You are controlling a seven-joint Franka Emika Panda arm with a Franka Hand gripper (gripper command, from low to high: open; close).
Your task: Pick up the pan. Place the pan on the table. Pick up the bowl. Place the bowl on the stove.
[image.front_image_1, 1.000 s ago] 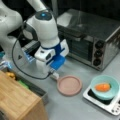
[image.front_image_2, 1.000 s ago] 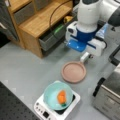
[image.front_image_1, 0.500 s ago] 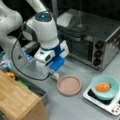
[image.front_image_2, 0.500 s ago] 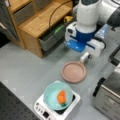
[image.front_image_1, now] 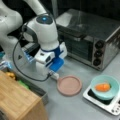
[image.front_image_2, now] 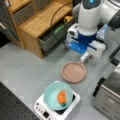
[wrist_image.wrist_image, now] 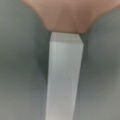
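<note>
I see the pan (image.front_image_1: 69,85) lying flat on the table (image.front_image_1: 75,107), its pink disc out in the open between the wooden block-like top (image.front_image_1: 17,100) and the stove (image.front_image_1: 103,100). In a front view the same pan (image.front_image_2: 74,72) sits just above the stove (image.front_image_2: 57,105) and below the arm's blue-and-white wrist. The gripper (image.front_image_1: 52,74) is low over the pan's white handle (image.front_image_1: 55,76) at the rim's left side; in a front view the gripper (image.front_image_2: 86,56) stands over the handle (image.front_image_2: 84,57) at the pan's upper right edge. I cannot tell how far apart the fingers are, nor whether they have hold of the handle — the arm's body hides them in both front views.

The wrist view looks straight down the handle (wrist_image.wrist_image: 64,77), a white bar running from the bottom up to the pink pan (wrist_image.wrist_image: 67,15) at the top, with grey table (wrist_image.wrist_image: 20,62) on either side; no fingers show there.

The bowl (image.front_image_1: 105,87) rests on the stove with an orange object (image.front_image_1: 102,87) inside it. In a front view the teal bowl (image.front_image_2: 58,96) covers most of the black cooking surface, the orange object (image.front_image_2: 61,96) near its middle. A steel toaster oven (image.front_image_1: 87,40) stands behind the pan, well apart from it.
</note>
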